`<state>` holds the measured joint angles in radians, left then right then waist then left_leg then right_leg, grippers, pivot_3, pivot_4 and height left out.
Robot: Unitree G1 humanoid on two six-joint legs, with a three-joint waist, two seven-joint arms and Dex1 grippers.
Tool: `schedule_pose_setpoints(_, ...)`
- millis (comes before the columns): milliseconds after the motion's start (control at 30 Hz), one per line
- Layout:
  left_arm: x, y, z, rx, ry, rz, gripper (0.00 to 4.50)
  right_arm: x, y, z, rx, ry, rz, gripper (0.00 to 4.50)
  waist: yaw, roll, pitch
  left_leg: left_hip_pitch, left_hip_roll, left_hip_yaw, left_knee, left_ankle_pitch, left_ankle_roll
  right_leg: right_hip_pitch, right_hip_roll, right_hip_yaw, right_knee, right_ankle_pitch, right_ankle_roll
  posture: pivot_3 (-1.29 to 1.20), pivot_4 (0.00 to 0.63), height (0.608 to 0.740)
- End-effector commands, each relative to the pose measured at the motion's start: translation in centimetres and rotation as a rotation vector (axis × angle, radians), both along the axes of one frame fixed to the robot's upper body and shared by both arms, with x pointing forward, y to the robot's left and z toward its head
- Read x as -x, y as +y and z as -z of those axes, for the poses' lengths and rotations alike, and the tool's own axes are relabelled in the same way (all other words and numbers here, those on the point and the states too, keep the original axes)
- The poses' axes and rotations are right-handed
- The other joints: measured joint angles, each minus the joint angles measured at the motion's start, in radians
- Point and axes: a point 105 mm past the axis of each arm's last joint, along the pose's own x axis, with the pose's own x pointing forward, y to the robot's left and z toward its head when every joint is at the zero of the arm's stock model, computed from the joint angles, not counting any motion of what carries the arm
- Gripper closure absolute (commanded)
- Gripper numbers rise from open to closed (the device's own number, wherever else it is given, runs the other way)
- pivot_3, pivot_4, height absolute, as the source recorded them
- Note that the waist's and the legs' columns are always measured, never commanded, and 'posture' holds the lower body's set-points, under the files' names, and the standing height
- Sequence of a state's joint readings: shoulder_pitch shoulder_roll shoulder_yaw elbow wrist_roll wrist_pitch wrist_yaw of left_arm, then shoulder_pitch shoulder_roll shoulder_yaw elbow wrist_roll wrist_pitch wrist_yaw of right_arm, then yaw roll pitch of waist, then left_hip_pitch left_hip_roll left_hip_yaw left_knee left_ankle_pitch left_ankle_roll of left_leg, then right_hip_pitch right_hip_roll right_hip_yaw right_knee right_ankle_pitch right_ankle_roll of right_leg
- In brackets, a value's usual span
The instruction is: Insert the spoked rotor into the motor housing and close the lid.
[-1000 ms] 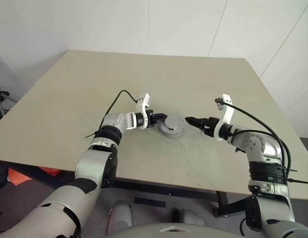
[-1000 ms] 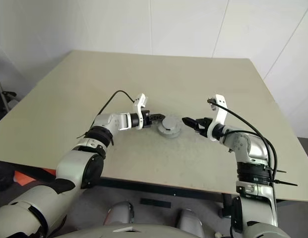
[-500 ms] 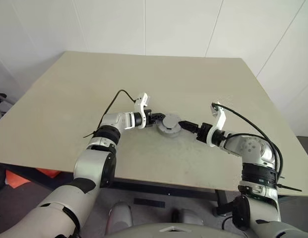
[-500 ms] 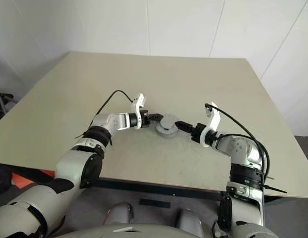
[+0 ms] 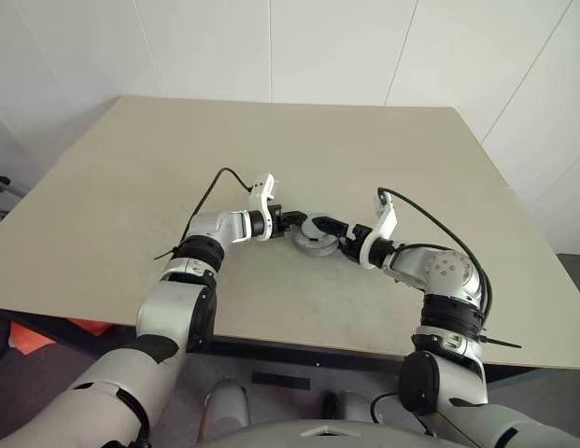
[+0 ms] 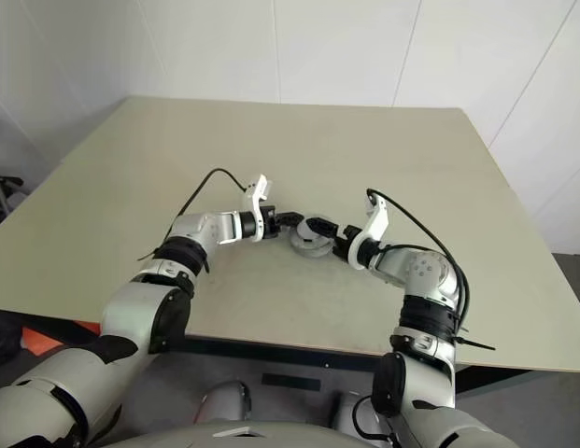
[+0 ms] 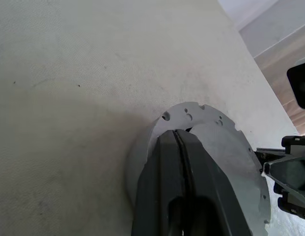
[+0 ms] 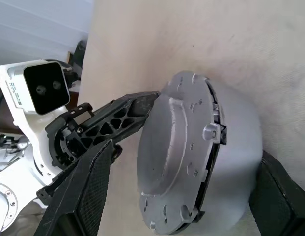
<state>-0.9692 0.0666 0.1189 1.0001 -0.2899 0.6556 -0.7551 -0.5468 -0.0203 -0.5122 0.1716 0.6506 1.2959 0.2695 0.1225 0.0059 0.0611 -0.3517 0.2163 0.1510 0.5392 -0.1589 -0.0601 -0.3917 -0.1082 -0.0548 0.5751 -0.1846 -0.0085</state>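
Worktop [image 5: 131, 168]: beige, bare. Motor housing [image 8: 235, 147]: grey, near centre, lid [image 8: 172, 152] seated on top. Right gripper [image 5: 332, 231]: fingers spread wide, straddling the housing. Left gripper [image 5: 291, 220]: fingers pressed together, tips on the lid's left edge.

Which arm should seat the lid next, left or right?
Right, probably. The right gripper is open, its fingers straddling the lid and motor housing. The left gripper is shut, pressed against the lid's edge, bracing.

Lid [image 8: 172, 162] & motor housing [image 8: 238, 147] – matt grey cast-looking metal; table [image 5: 131, 168] – smooth matt beige.
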Motion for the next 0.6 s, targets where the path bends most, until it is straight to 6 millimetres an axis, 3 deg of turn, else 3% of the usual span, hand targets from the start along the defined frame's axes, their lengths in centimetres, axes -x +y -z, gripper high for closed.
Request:
schedule_pose_setpoints(33,0.4,-0.4,0.7,-0.026,0.024,0.015,4.50,0.0,3.1,-2.1,-0.080,-0.054,-0.088,0.01,0.000,0.000,0.000,0.000,0.000,0.000,0.000,0.000,0.000,0.000,0.000,0.000,0.000,0.000,0.000,0.00,0.000,0.740)
schedule_pose_setpoints(67,0.3,-0.4,0.7,-0.026,0.023,0.014,4.50,-0.1,3.1,-1.8,-0.076,-0.048,-0.080,0.01,0.000,0.000,0.000,-0.001,0.000,0.000,-0.001,0.000,0.000,-0.001,0.000,0.000,0.000,0.000,0.000,0.00,0.000,0.740)
schedule_pose_setpoints(167,0.3,-0.4,0.7,-0.026,0.021,0.012,4.50,-0.3,2.9,-1.5,-0.069,-0.039,-0.060,0.65,0.000,0.000,0.000,-0.002,0.000,0.000,-0.001,0.000,0.000,-0.002,0.000,0.000,0.000,0.000,0.000,0.00,0.000,0.740)
schedule_pose_setpoints(333,0.3,-0.3,0.7,-0.025,0.019,0.010,4.50,-0.7,2.1,-1.4,-0.050,-0.046,-0.030,2.16,0.001,0.000,0.000,-0.005,-0.001,0.000,-0.001,0.001,-0.002,-0.005,0.000,0.000,0.001,0.000,0.000,0.00,0.000,0.740)
schedule_pose_setpoints(600,-0.2,-0.1,0.2,0.010,0.003,-0.024,4.50,-1.3,1.8,-2.4,-0.055,-0.089,-0.007,2.31,0.005,0.000,0.000,-0.005,-0.001,0.000,-0.001,0.002,-0.003,-0.006,0.000,0.000,0.003,0.000,0.000,0.00,0.000,0.740)
